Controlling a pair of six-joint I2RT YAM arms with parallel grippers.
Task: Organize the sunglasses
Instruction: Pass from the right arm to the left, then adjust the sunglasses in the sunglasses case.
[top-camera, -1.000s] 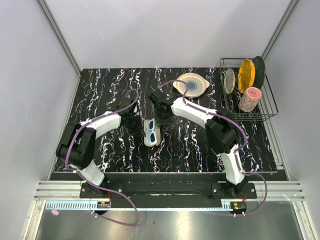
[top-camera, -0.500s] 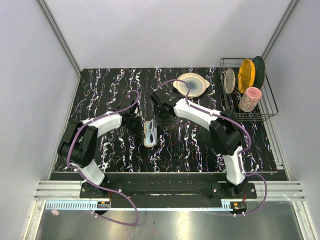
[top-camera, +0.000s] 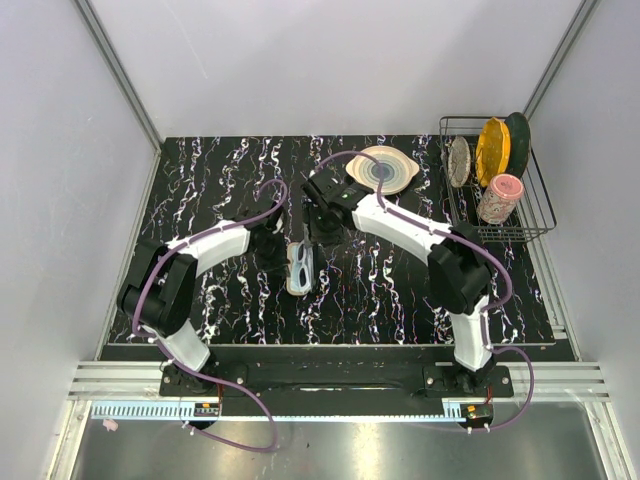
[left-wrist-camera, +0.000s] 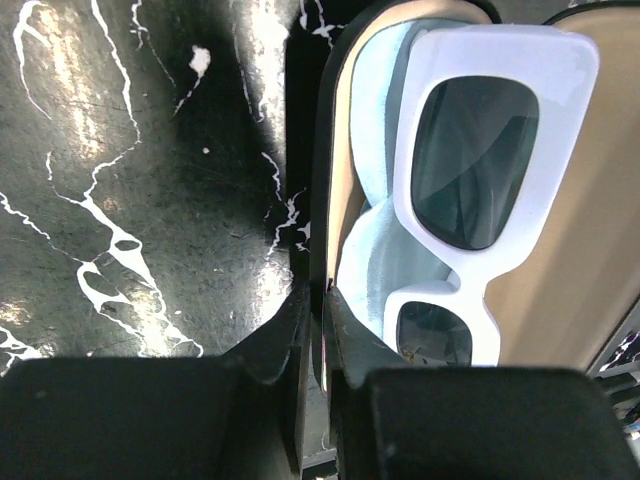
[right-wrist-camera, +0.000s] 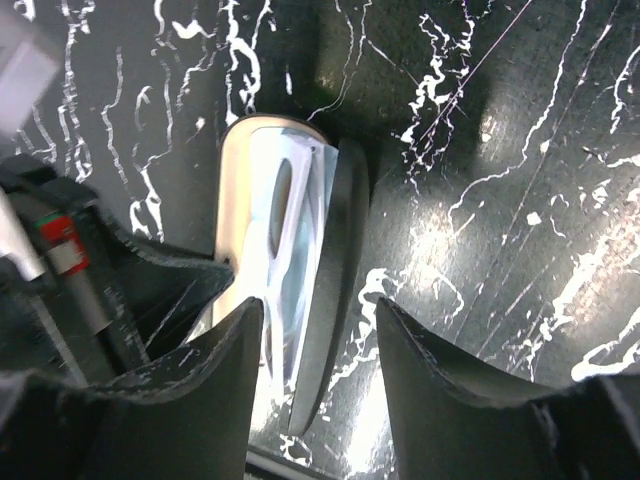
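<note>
The left gripper (left-wrist-camera: 318, 310) has its fingers pinched tight on the side wall of the black case (left-wrist-camera: 322, 170), the right gripper (right-wrist-camera: 318, 310) has its fingers wide apart over the half-up lid (right-wrist-camera: 335, 260), and between both arms, lying long-ways in the case on a blue cloth (left-wrist-camera: 378, 270), are the white sunglasses (left-wrist-camera: 455, 268) with dark lenses.

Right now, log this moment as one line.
left tool: shut on case rim | right tool: open over case | sunglasses: in case, on blue cloth | case: partly open
</note>
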